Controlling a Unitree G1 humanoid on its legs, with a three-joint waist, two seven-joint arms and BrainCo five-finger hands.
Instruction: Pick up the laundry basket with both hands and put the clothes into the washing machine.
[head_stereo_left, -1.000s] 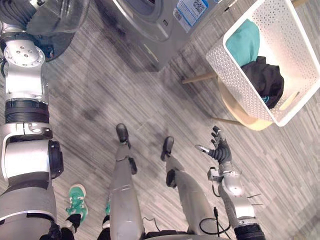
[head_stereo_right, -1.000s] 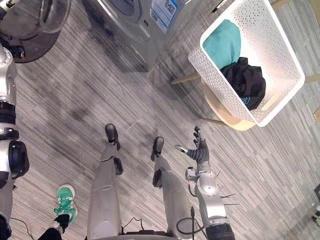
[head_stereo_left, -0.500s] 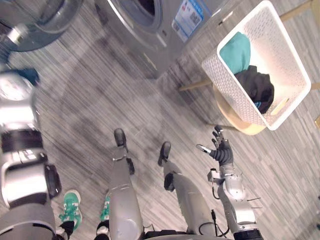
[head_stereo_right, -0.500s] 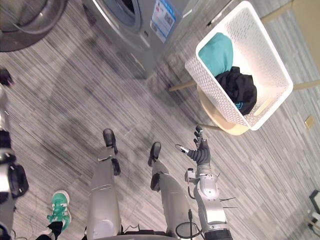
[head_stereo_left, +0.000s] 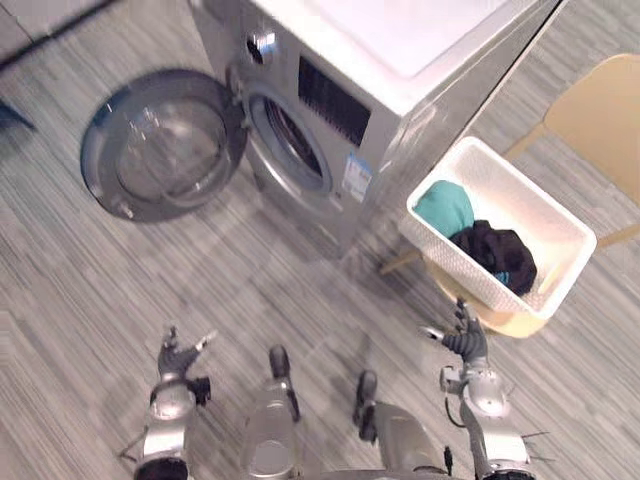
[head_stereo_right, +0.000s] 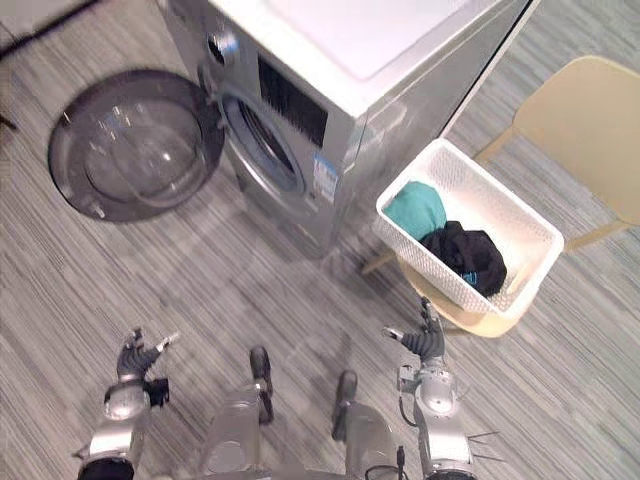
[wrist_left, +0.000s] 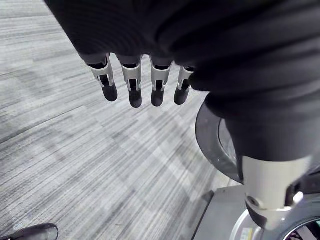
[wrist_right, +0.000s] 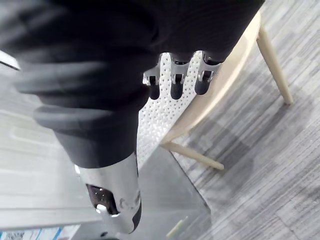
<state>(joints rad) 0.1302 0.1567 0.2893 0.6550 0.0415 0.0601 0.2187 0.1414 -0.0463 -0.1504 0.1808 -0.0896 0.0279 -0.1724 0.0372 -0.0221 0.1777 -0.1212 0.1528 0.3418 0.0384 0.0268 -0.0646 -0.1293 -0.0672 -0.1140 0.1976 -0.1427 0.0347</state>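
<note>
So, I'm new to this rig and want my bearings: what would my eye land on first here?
The silver washing machine stands ahead, its round door swung wide open to the robot's left. To its right a white laundry basket sits on a pale wooden chair, holding a teal garment and a black garment. Low down, the left hand and right hand are open and empty.

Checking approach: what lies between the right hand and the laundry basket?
Left eye view: only bare floor and the chair seat's edge separate right hand from laundry basket.
</note>
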